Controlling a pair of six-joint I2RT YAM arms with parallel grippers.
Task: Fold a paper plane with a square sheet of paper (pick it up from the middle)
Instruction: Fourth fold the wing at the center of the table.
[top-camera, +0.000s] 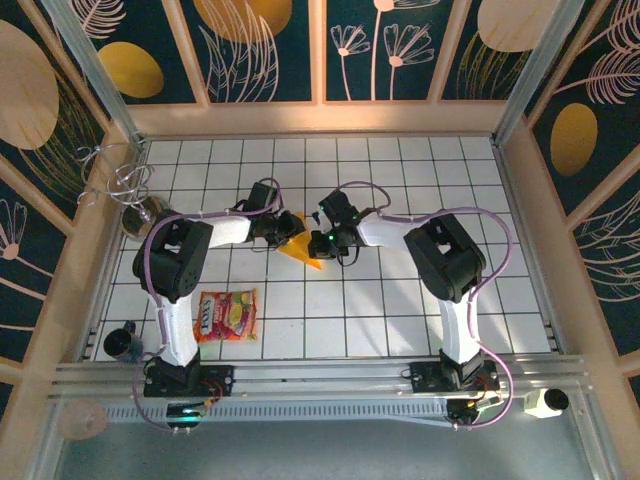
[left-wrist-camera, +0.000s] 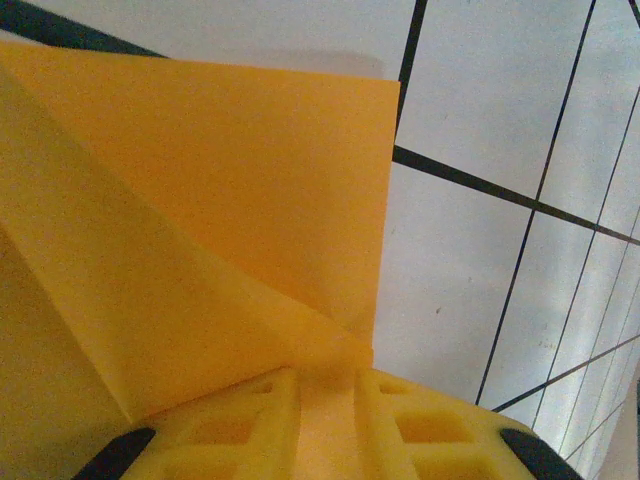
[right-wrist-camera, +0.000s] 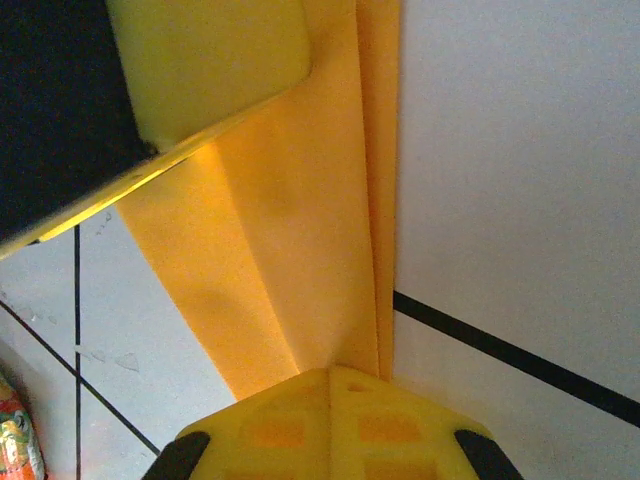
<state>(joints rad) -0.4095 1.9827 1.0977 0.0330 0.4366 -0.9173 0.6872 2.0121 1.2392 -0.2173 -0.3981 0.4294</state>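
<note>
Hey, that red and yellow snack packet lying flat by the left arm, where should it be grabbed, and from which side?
Probably the snack packet by its edge toward the table's middle, coming down from above, away from the left arm. It lies flat on the tiles, so only a thin edge would fit between the end effector's fingers.

We count one folded sheet of paper (top-camera: 301, 249) and one snack packet (top-camera: 227, 315). We also count two grippers: the left gripper (top-camera: 284, 233) and the right gripper (top-camera: 320, 241).
</note>
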